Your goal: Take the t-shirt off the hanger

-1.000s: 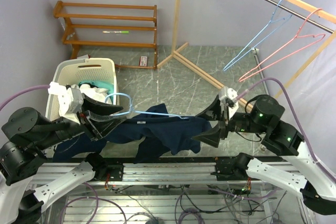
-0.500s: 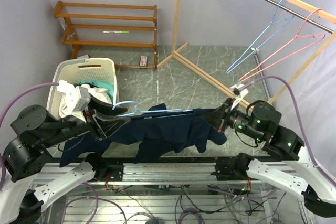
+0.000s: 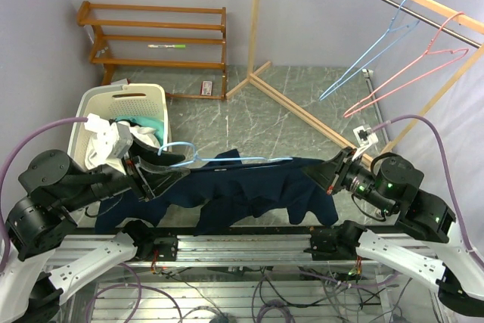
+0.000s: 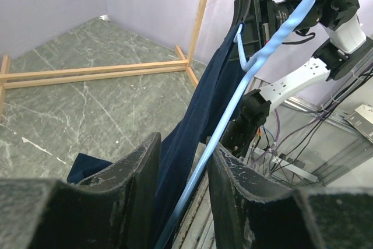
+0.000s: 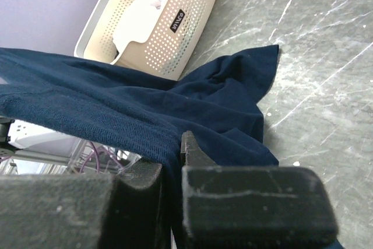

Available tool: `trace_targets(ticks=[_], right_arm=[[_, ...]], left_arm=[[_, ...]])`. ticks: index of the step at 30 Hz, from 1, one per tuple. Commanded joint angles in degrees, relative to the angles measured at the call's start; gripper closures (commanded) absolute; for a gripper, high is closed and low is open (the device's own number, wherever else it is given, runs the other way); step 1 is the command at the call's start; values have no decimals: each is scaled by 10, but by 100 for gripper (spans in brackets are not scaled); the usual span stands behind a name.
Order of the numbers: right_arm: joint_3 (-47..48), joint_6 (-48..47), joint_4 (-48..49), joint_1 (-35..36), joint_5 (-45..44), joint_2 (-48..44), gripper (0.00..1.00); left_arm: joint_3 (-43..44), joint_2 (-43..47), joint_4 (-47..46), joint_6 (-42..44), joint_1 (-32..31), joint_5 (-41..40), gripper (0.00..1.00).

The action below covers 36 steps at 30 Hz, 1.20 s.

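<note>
A dark navy t-shirt (image 3: 242, 187) hangs on a light blue wire hanger (image 3: 178, 150), stretched out above the table's near edge. My left gripper (image 3: 155, 170) grips the hanger at its left end; in the left wrist view the blue hanger rod (image 4: 256, 56) and navy cloth (image 4: 204, 103) run between the fingers (image 4: 137, 179). My right gripper (image 3: 327, 173) is shut on the shirt's right edge and holds it taut. In the right wrist view navy t-shirt fabric (image 5: 116, 109) is pinched in the right gripper (image 5: 169, 158).
A cream laundry basket (image 3: 98, 104) with clothes stands at the left, also seen as the basket (image 5: 175, 21). A wooden shelf (image 3: 159, 35) is at the back. A wooden rack post (image 3: 257, 35) rises mid-scene. Blue (image 3: 378, 43) and pink (image 3: 423, 66) hangers hang on the right rail.
My right gripper closed on the shirt's right edge and drew back to the right, stretching the shirt along the hanger. The left arm shifted only slightly.
</note>
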<state>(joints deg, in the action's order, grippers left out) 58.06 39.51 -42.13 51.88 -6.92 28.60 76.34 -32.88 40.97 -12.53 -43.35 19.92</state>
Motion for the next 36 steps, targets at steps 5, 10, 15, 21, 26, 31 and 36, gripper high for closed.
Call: trace_targets(ticks=[5, 10, 15, 21, 26, 31, 36], right_arm=[[-2, -1, -122, -15, -123, -23, 100], [-23, 0, -130, -15, -122, -23, 100], [-33, -2, -124, -15, -109, -19, 100], [-38, -2, -134, -15, -111, -14, 100], [-31, 2, -151, -15, -125, -13, 100], [-40, -29, -99, -16, -68, -17, 100], [-11, -114, 13, -15, 94, 7, 100]], left_arm=[[58, 49, -17, 7, 1, -49, 93], [70, 52, -7, 9, 1, -57, 93], [65, 51, -11, 6, 1, -54, 93], [64, 58, -10, 7, 1, -63, 93], [77, 61, 4, 9, 1, -68, 93], [67, 59, 6, 8, 0, -58, 93], [23, 27, -5, 7, 0, 5, 65]])
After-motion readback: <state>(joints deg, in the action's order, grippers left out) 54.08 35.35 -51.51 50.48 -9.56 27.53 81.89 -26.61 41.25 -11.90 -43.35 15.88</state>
